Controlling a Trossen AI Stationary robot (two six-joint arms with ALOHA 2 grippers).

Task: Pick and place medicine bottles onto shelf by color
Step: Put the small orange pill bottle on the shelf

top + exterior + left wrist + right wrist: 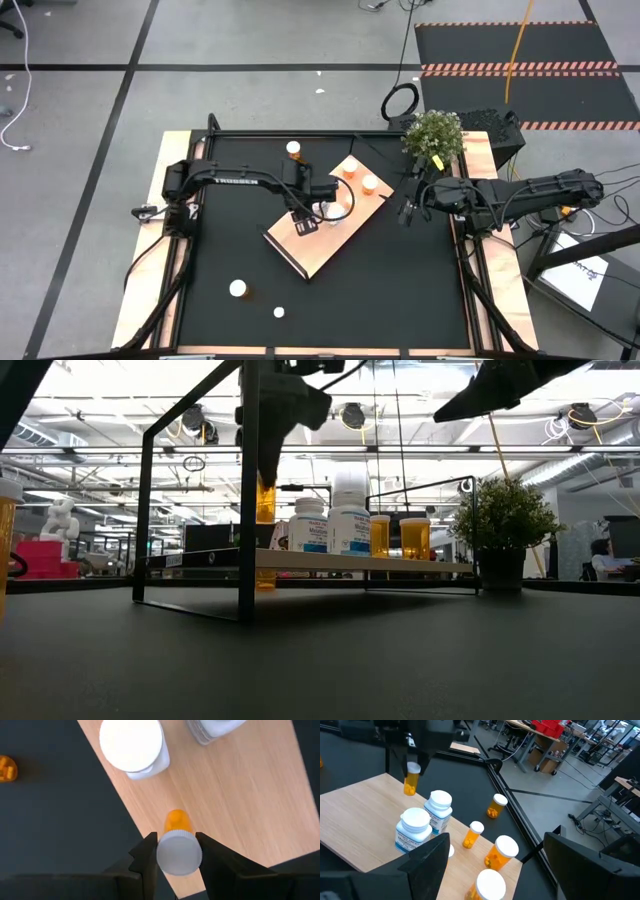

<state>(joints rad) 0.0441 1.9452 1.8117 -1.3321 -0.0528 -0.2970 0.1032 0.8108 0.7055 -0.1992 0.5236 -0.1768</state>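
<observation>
The light-wood shelf board [300, 250] lies slantwise mid-table, raised on a black frame [245, 560]. On it stand two white bottles [440, 806] [414, 829] and several orange white-capped ones [499, 851]. My left gripper [303, 213] is over the board's left part, shut on a small orange bottle [411, 781]. My right gripper [406, 211] is open and empty, off the board's right end. Loose bottles stand on the black mat: one orange at the far side [293, 149], two near the front edge [238, 289] [279, 313]. My left gripper pinches the orange bottle's white cap [179, 853] between its two fingers [146, 857], one on each side. The fingers come from above, pointing down. The bottle hangs upright below them, its amber body [177, 821] lifted clear above the board.
A potted plant [435, 135] stands at the table's far right corner. Black frame posts [145, 510] rise around the table. The board's near-left part [310, 258] is bare. An orange bottle [495, 806] stands on the mat beyond the board.
</observation>
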